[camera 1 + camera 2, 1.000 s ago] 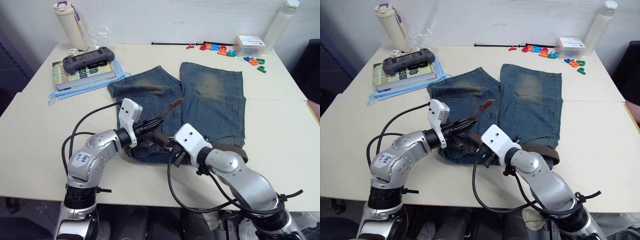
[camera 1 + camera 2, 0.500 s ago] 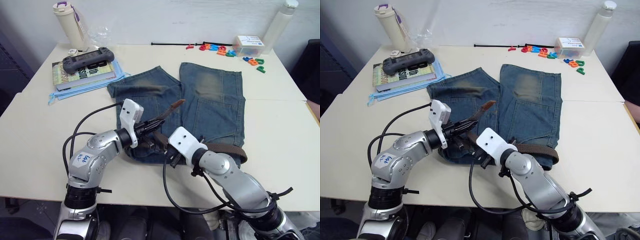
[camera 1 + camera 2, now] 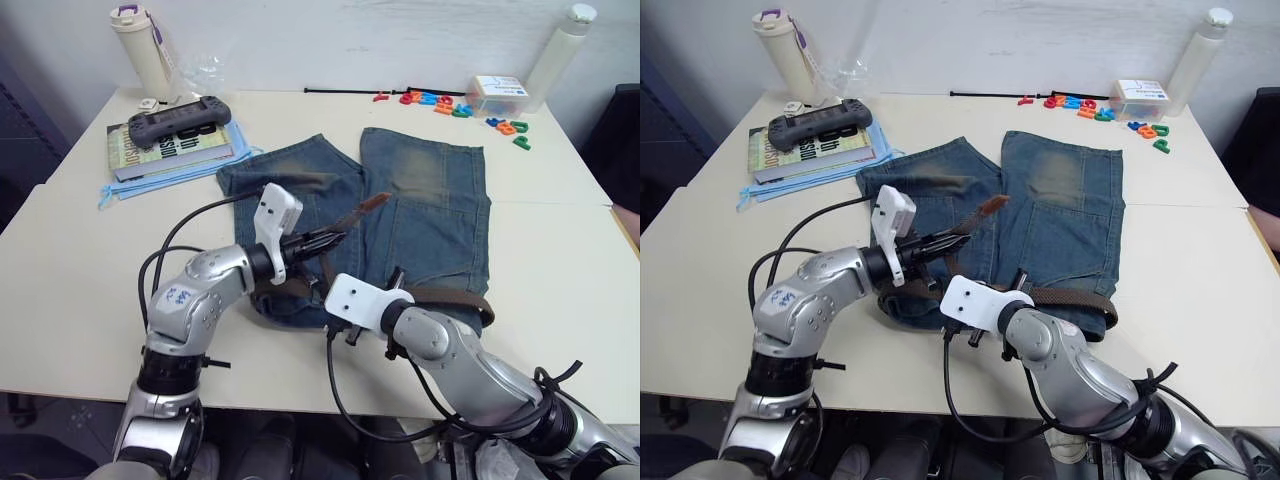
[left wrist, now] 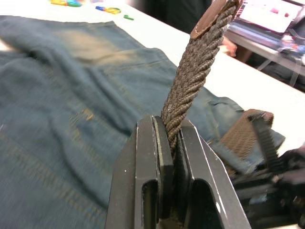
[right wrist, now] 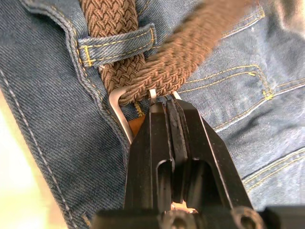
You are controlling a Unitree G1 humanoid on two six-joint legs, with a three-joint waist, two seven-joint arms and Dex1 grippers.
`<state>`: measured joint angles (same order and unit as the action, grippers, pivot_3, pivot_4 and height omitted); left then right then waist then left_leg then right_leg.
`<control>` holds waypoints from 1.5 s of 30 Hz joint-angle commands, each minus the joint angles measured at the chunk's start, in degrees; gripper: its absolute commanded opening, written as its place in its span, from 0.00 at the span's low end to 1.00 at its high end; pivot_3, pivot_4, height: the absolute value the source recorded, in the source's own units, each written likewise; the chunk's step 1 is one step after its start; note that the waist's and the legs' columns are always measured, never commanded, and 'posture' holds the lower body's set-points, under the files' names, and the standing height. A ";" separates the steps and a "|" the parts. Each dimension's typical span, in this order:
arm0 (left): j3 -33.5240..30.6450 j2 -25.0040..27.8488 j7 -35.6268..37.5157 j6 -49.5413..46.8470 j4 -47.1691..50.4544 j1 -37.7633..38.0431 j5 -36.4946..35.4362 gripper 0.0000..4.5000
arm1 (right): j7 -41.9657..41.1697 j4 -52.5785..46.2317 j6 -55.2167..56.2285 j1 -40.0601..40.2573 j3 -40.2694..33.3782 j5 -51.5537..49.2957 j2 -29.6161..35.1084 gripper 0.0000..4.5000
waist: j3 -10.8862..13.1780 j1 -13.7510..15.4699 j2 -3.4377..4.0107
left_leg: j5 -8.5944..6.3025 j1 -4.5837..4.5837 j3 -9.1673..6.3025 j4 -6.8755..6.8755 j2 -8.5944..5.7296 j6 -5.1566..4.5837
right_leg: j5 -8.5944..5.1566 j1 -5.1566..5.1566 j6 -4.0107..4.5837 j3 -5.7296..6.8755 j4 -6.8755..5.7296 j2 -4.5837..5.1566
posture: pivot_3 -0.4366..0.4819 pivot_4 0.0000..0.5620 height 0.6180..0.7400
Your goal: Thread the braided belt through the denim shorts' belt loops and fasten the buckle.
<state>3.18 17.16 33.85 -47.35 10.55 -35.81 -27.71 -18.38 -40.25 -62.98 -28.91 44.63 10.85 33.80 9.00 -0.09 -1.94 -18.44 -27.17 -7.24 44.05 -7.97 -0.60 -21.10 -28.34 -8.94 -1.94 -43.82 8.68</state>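
The denim shorts [image 3: 430, 200] lie flat mid-table, waistband toward me. The braided belt [image 3: 452, 297] runs along the waistband and passes under a belt loop [image 5: 116, 45]. My left gripper [image 3: 325, 240] is shut on the belt's free end, and the brown tip [image 3: 365, 207] rises slanted above the shorts. In the left wrist view the woven strap [image 4: 195, 71] stands up from between the closed fingers [image 4: 147, 143]. My right gripper [image 5: 164, 107] is at the waistband's near edge, shut on the silver buckle [image 5: 119, 107], with the strap crossing just beyond its fingertips.
A book stack with a grey game controller [image 3: 172, 118] sits far left, beside a white bottle [image 3: 140, 45]. Coloured magnet letters [image 3: 440, 100], a small white box [image 3: 497, 88] and another white bottle [image 3: 560, 50] line the far right. The table's near edge runs just behind my arms.
My left gripper has carried the belt's end a little to the right and farther from me. The right arm has come down a little, still at the buckle.
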 commanded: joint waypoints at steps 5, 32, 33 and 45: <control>3.06 0.68 13.24 7.79 -15.05 -17.00 0.82 0.00 | -9.03 4.65 -4.01 1.64 9.11 -2.71 1.11 0.01 | -0.03 -0.07 -0.04 | 0.00 -0.01 -0.01 -0.03 0.00 0.00 | 0.00 0.01 0.00 0.01 0.05 0.00 | 0.48 0.27 0.31; 4.11 -27.43 21.59 42.51 -68.79 -48.16 15.86 0.00 | -22.43 5.96 0.57 -2.03 14.65 3.71 2.04 0.01 | -0.13 1.46 -0.19 | -0.03 -0.03 -0.04 -0.01 -0.18 -0.15 | 0.07 0.13 -0.14 0.07 0.25 0.00 | 0.48 0.27 0.31; 3.74 -28.00 21.36 42.99 -69.76 -49.01 16.01 0.00 | -22.84 5.88 0.74 -2.05 14.83 4.08 2.07 0.01 | -0.13 1.49 -0.19 | -0.03 -0.04 -0.05 -0.01 -0.18 -0.15 | 0.07 0.13 -0.15 0.08 0.27 0.00 | 0.48 0.27 0.31; -0.43 -33.79 19.09 46.39 -76.52 -55.89 16.83 0.00 | -27.37 5.69 2.87 -1.10 15.22 8.35 1.72 0.01 | -0.12 1.73 -0.19 | -0.05 -0.06 -0.07 -0.02 -0.26 -0.19 | 0.08 0.16 -0.17 0.14 0.32 0.00 | 0.48 0.27 0.31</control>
<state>6.77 -11.23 54.33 -6.24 -71.06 -84.19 -7.48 -38.11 -37.66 -61.89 -34.93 47.83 24.80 37.20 8.87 1.64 -2.12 -18.49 -27.23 -7.31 44.03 -8.23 -0.79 -21.02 -28.18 -9.12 -1.79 -43.51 8.67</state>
